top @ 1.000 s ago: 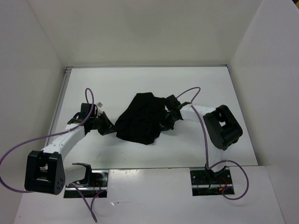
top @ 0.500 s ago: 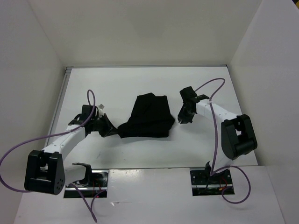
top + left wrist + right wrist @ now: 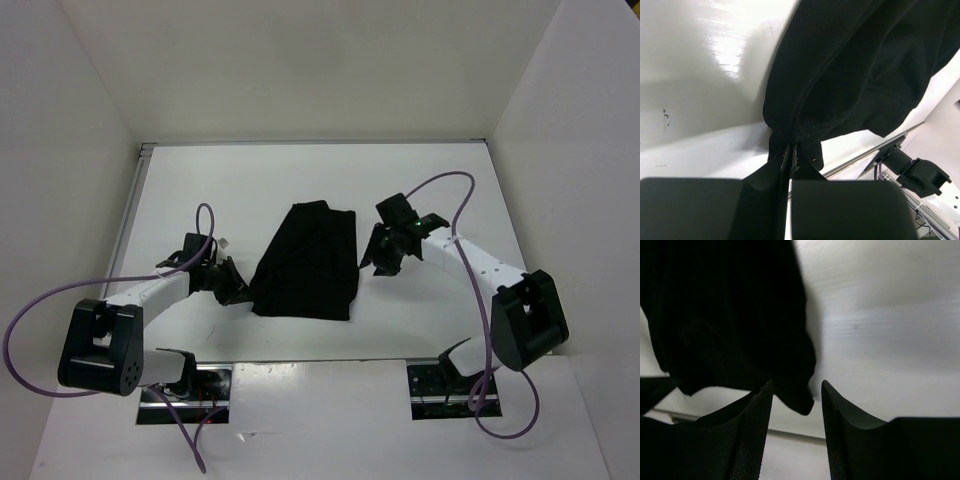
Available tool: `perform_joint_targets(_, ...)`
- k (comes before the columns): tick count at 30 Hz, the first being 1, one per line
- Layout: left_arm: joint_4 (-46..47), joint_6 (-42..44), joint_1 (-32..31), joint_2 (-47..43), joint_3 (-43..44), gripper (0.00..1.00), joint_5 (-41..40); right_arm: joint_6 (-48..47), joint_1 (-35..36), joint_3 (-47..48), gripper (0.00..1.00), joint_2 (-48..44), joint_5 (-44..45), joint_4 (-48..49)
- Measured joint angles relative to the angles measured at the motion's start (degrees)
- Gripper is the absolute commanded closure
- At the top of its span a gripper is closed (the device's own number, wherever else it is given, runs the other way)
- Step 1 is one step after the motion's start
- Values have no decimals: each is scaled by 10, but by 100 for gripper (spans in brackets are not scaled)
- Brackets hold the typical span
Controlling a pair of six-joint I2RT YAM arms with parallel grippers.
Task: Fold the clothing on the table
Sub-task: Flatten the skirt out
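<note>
The left gripper (image 3: 232, 288) is clenched on the near corner of the clothing (image 3: 305, 262), at the garment's 8 o'clock. The clothing lies mid-way across the table (image 3: 300, 175) as a narrow doubled slab with uneven edges. At its 3 o'clock the right gripper (image 3: 377, 260) stands released beside the hem, grasping nothing. One fold seems made; squaring and further folding probably remain. No writing is readable.

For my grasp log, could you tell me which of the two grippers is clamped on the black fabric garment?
The left gripper: shut on a corner of the black fabric garment; the right gripper stands open.
</note>
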Motion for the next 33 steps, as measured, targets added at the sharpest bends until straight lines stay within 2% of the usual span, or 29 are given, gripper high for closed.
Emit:
perform_joint_targets(4, 5, 0, -3, 4, -1, 100, 2, 22, 69, -22, 51, 23, -38, 22)
perform_joint_targets(8, 8, 0, -3, 4, -1, 100, 3, 39, 105, -38, 51, 60, -58, 34)
perform_joint_targets(11, 10, 0, -4, 5, -1, 100, 4, 50, 118, -45, 53, 80, -68, 43)
perform_joint_targets(15, 12, 0, -4, 10, -1, 100, 5, 63, 130, -66, 64, 102, -77, 62)
perform_joint_targets(19, 12, 0, -4, 11, -1, 100, 6, 75, 131, -81, 64, 116, -87, 69)
perform_joint_targets(21, 12, 0, -4, 11, -1, 100, 6, 76, 131, -82, 75, 116, -87, 72)
perform_joint_targets(22, 12, 0, -4, 11, -1, 100, 6, 76, 131, -83, 95, 116, -86, 73)
perform_joint_targets(23, 12, 0, -4, 11, -2, 100, 5, 75, 131, -83, 99, 117, -84, 74)
perform_joint_targets(26, 12, 0, -4, 10, -2, 100, 5, 81, 132, -76, 99, 119, -64, 61)
perform_joint_targets(33, 14, -2, -6, 24, -2, 100, -10, 60, 104, -3, 100, 124, 74, -49)
